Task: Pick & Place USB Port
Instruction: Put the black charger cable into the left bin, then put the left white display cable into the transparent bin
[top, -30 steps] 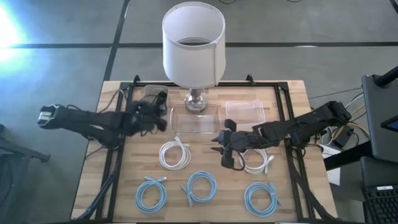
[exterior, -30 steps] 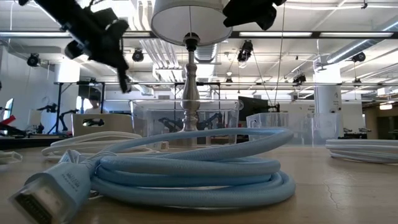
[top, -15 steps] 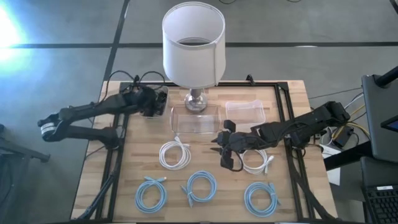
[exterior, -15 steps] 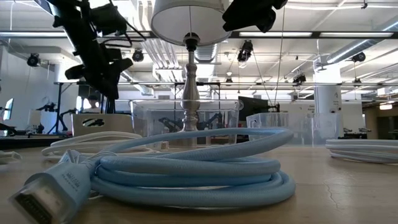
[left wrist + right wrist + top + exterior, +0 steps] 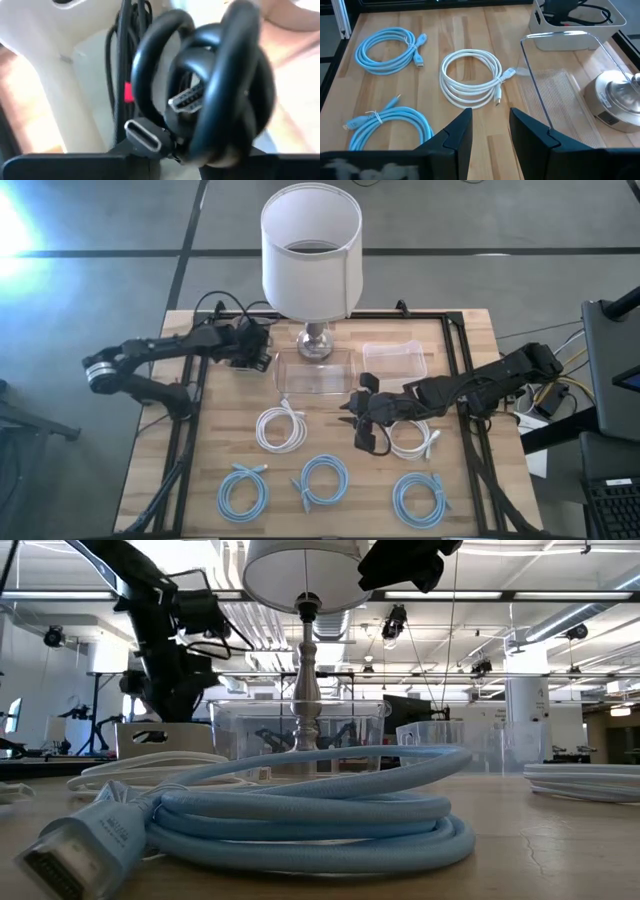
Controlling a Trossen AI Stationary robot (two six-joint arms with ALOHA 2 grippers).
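A coil of black cable (image 5: 215,85) with silver plugs (image 5: 187,100) is held in my left gripper over a white bin (image 5: 243,326) at the table's far left. My left gripper (image 5: 257,350) hangs right over that bin, and the coil fills its wrist view. My right gripper (image 5: 358,425) is open and hovers above the table's middle, next to a white cable coil (image 5: 412,442). Its wrist view looks across another white coil (image 5: 470,80) toward the bin (image 5: 580,35).
A lamp (image 5: 310,250) stands at the far middle. A clear tray (image 5: 315,372) sits in front of it and a clear tub (image 5: 395,358) to its right. Three light blue cable coils (image 5: 243,492) (image 5: 323,480) (image 5: 420,498) lie along the near edge.
My left arm has swung from beside the clear tray toward the far edge, arriving over the white bin, and has come down closer to it. The right arm has kept still.
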